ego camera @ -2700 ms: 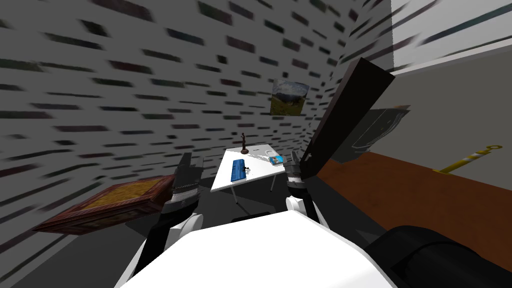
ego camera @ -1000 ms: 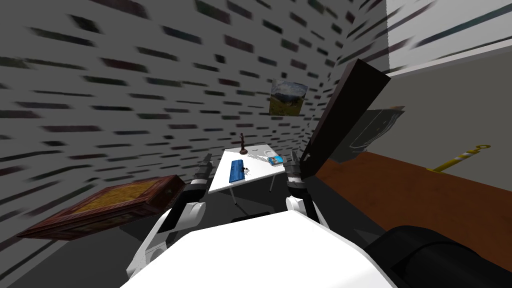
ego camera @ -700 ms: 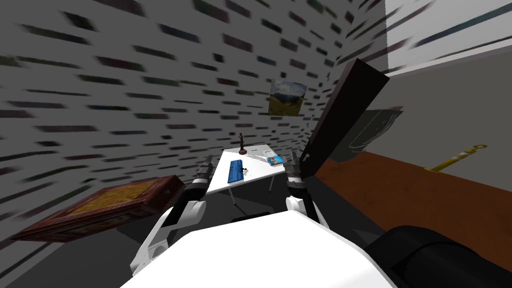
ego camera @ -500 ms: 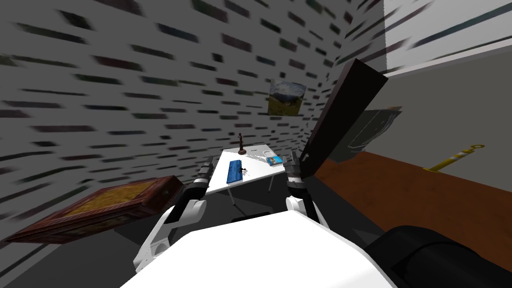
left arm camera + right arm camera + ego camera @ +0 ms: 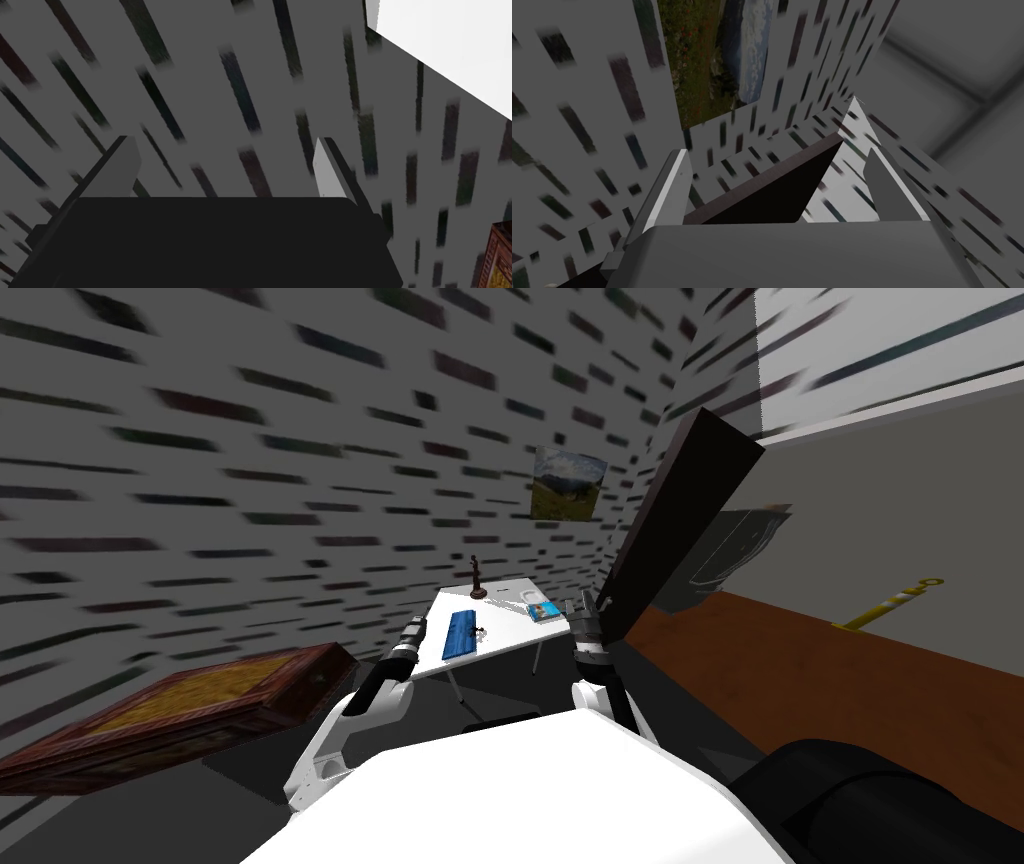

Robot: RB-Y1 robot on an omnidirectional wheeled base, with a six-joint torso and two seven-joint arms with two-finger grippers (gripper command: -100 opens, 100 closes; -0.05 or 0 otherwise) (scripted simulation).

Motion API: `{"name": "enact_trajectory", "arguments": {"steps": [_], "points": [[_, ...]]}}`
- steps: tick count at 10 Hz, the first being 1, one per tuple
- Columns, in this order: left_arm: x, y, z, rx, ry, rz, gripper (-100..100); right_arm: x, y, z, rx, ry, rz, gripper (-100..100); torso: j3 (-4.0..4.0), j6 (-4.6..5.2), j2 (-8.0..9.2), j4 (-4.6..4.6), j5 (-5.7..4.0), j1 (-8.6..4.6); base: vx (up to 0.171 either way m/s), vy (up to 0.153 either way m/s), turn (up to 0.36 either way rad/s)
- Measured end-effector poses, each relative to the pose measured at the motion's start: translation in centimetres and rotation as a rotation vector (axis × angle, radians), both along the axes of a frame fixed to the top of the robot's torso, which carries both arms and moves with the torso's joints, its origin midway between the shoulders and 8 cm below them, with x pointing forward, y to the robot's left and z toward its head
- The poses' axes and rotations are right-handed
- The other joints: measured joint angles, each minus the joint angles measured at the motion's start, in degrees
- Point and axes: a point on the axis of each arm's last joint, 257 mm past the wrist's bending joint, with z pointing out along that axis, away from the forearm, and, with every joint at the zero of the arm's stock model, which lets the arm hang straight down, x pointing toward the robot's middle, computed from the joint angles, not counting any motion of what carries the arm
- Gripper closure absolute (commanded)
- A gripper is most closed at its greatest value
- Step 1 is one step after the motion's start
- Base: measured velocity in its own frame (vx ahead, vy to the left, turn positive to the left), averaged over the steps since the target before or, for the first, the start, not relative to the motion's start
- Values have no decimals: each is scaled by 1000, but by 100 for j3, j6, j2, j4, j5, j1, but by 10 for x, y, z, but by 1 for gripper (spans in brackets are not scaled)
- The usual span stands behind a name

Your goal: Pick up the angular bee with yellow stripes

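A small white table [image 5: 505, 633] stands ahead of me by the brick-patterned wall. On it lies a long blue object [image 5: 459, 634], and right beside that sits a tiny dark figure, the bee [image 5: 479, 634]; its stripes are too small to make out. My left gripper [image 5: 413, 626] hangs at the table's near left edge, a short way from the bee; in the left wrist view the left gripper [image 5: 222, 145] is open and faces the wall. My right gripper [image 5: 585, 613] is raised at the table's right, and the right gripper [image 5: 772, 155] is open with nothing in it.
A dark statuette [image 5: 477, 576] and a blue book [image 5: 544, 611] also stand on the table. A dark door panel [image 5: 680, 518] leans close by my right arm. A brown wooden framed piece [image 5: 190, 708] lies low at my left. A yellow-and-white post [image 5: 890, 603] stands far right.
My left arm has swung down and stretched forward, bringing its gripper to the table's near left edge. The whole view has shifted slightly as I moved. The right arm holds still.
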Motion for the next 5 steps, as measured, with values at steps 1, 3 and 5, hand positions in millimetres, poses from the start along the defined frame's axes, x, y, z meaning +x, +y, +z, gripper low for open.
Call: {"name": "enact_trajectory", "arguments": {"steps": [1,3,5], "points": [[2,6,-14,-5,39,14,-100,0,0,0,0,0,0,0,-1,0,-3,-1,-2,-5,30,-138,-20],[6,18,-41,-20,113,43,-100,0,0,0,0,0,0,0,2,0,3,1,0,5,38,-129,-36],[6,29,-68,-39,184,73,-100,0,0,0,0,0,0,0,-2,-1,-3,-1,-1,0,42,-152,-30]]}}
